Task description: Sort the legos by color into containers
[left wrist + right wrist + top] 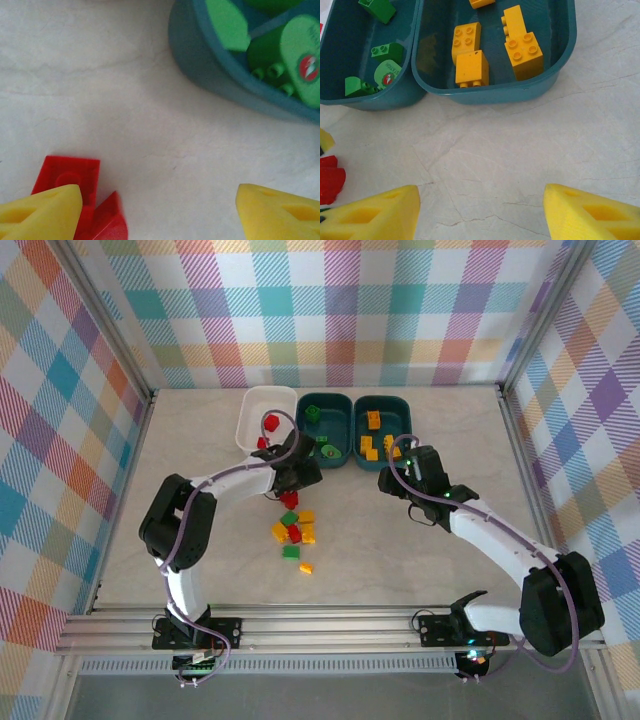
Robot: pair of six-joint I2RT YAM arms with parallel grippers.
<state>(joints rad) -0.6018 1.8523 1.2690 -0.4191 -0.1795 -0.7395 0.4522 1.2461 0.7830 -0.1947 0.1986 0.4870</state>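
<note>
One red studded plastic brick (67,180) lies between the wide-apart jaws of the left gripper (160,220), hard by one finger: a red pickup, I judge, needing centring before closing. Ahead, a dark teal plastic tub (215,85) holds green bricks (272,57). The right gripper (480,210), jaws apart, faces yellow-orange bricks (470,67).

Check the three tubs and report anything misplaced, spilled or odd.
Nothing stands out. The green bricks lie in the middle teal tub, the yellow bricks in the right teal tub, the red bricks in the white tub. All three tubs stand upright; the unsorted bricks lie loose on the table.
</note>
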